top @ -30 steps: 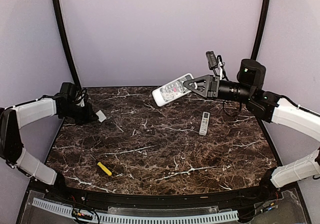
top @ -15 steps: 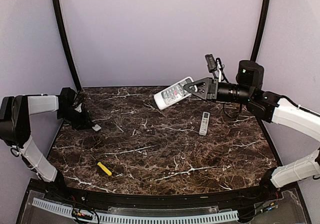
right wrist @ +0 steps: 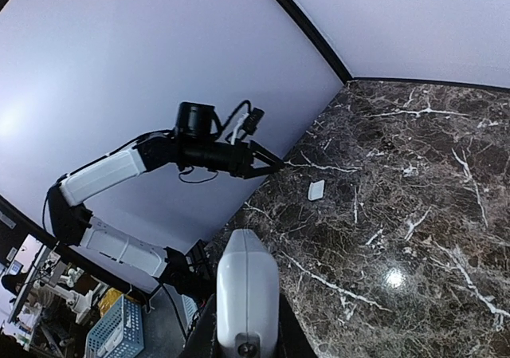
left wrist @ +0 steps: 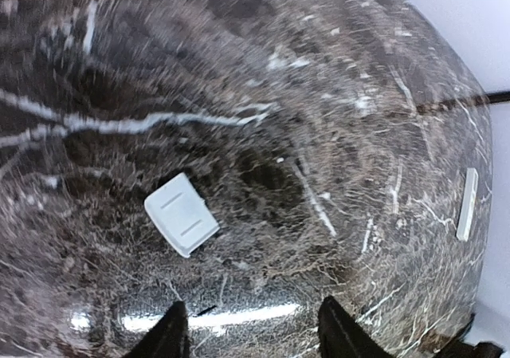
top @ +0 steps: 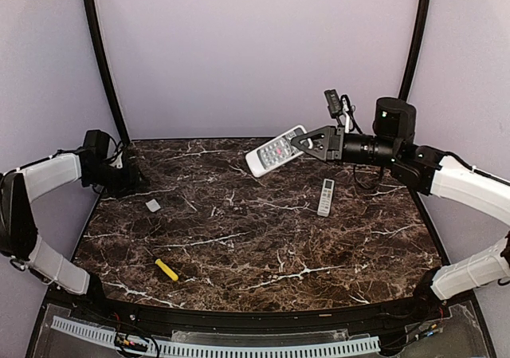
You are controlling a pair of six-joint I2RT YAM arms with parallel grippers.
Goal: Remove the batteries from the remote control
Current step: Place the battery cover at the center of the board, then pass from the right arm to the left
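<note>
Counter: a dark brown marble-patterned slab (top: 263,238) with white veins. Its near edge is straight, and my two arms are bolted there.
Left, toward the back: a small flat white cover (top: 153,205) lies on its own near the left edge. My left wrist view shows two short grooves on its face.
Left, toward the front: a yellow-handled screwdriver (top: 166,269) lies flat at a slant, well apart from the cover.
Right, toward the back: a small white remote (top: 327,197) lies flat, pointing roughly front to back, well apart from the other two.
</note>
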